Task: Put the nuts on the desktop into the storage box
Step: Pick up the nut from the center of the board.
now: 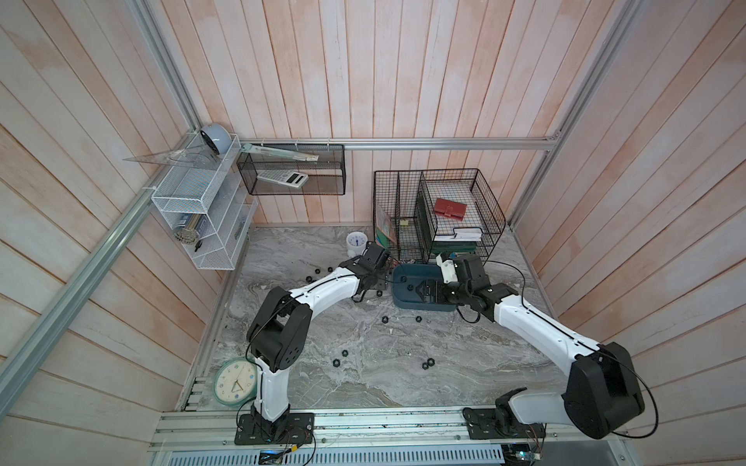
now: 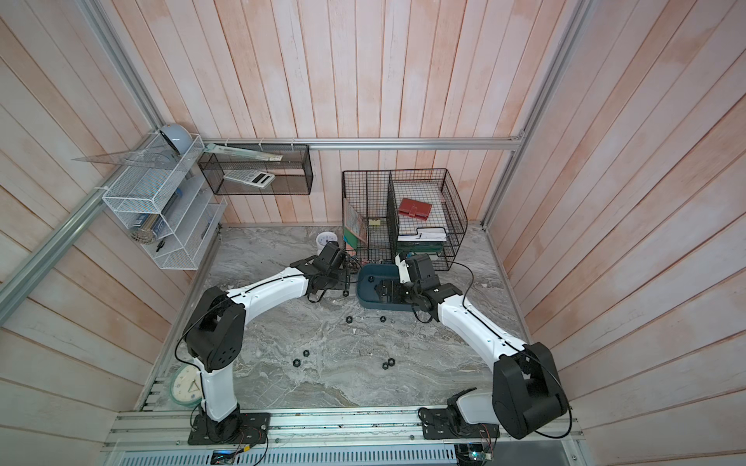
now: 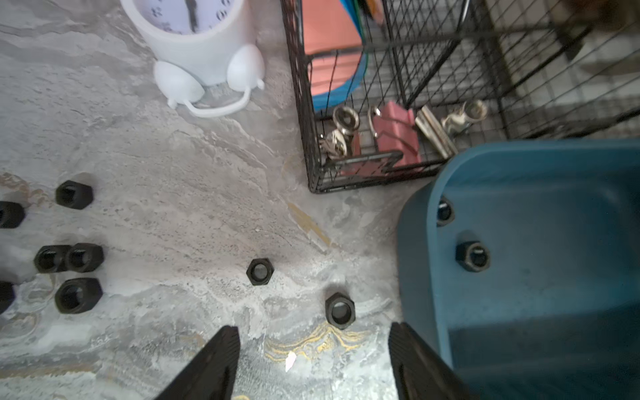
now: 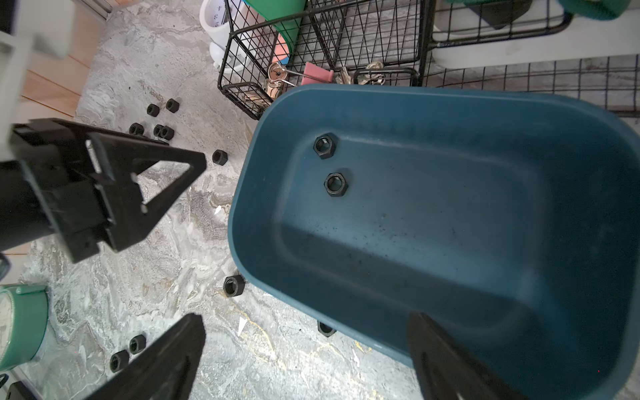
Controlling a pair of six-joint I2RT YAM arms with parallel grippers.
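Both claws are open, nothing inside: left claw [image 3: 313, 329] over the worktop [image 1: 403, 383] w/ one nut [image 3: 340, 310] just ahead, right claw [image 4: 304, 317] over the box [image 4: 266, 166] rim. Box is near the worktop's back edge w/ 2 nuts [image 4: 336, 184] in it, others scattered outside.

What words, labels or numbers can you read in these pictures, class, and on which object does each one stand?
No text can be read with certainty.
On the small white plastic clock: dial numerals, too blurred to read.
On the round green-rimmed clock: dial numerals, too small to read.
On the white calculator in the hanging black mesh basket: keys and display, too small to read.
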